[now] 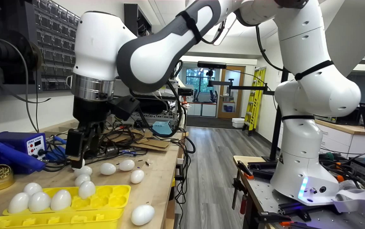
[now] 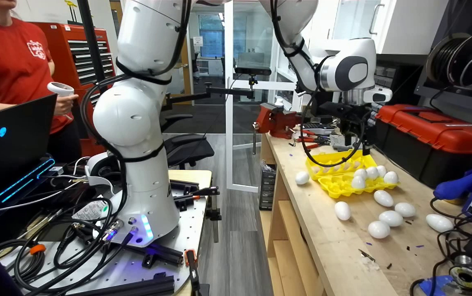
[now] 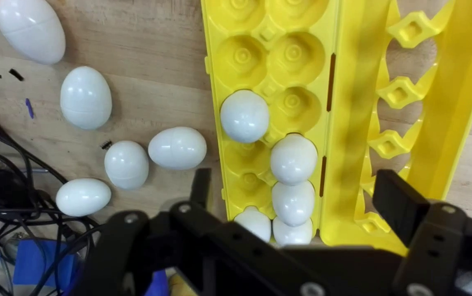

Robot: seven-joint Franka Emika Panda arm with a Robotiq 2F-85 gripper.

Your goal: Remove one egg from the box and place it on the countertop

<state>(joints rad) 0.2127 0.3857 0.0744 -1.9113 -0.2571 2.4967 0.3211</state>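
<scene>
The box is a bright yellow egg tray on the tan wooden countertop, its lid open flat beside the cups. It also shows in both exterior views. Several white eggs sit in its cups, one apart in the outer row, others such as this egg close together toward one end. Several loose eggs lie on the countertop beside it. My gripper is open and empty, above the tray's egg-filled end, fingers wide apart. It hangs above the countertop in both exterior views.
A lone egg lies near the countertop's front edge. A blue soldering station, tangled cables and cardboard lie along the bench. A red-lidded toolbox stands at the wall side. A red vise stands farther along.
</scene>
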